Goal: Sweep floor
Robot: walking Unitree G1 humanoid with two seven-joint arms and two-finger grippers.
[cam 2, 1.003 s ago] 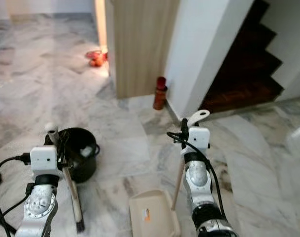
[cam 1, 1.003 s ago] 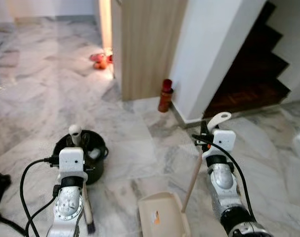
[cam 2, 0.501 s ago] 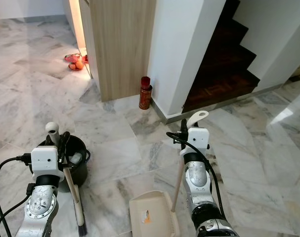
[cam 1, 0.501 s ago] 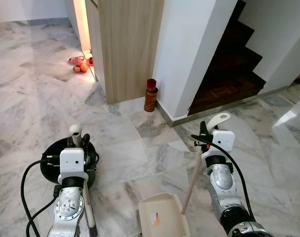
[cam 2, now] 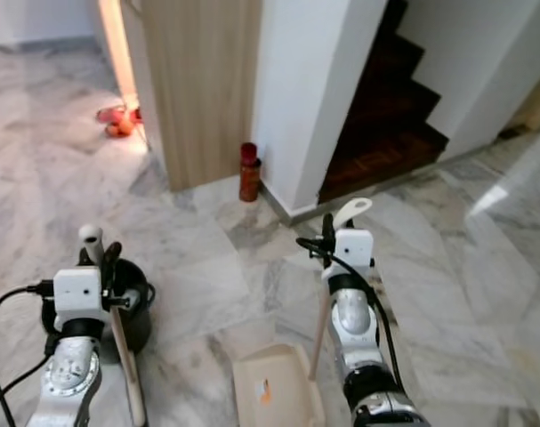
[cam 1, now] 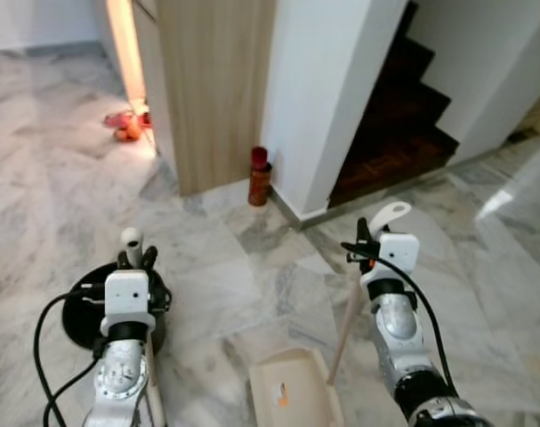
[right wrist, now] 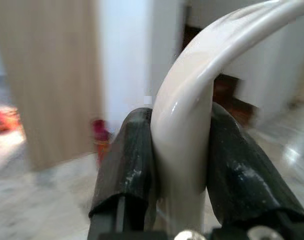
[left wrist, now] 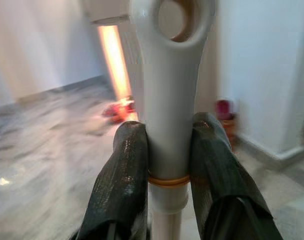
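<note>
Our left gripper (left wrist: pixel 168 165) pinches the broom (left wrist: pixel 168 100); our right gripper (right wrist: pixel 179 155) pinches the dustpan (cam 1: pixel 292 396) handle, pan below.

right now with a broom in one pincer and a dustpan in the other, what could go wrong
The black bucket stands right by the left pincer, shut on the broom handle; a wide sweep might knock it over. The right pincer grips the dustpan handle near its curved top, so the dustpan low on the marble floor could swing or tilt. The red bottle by the wall could topple if swept close.
</note>
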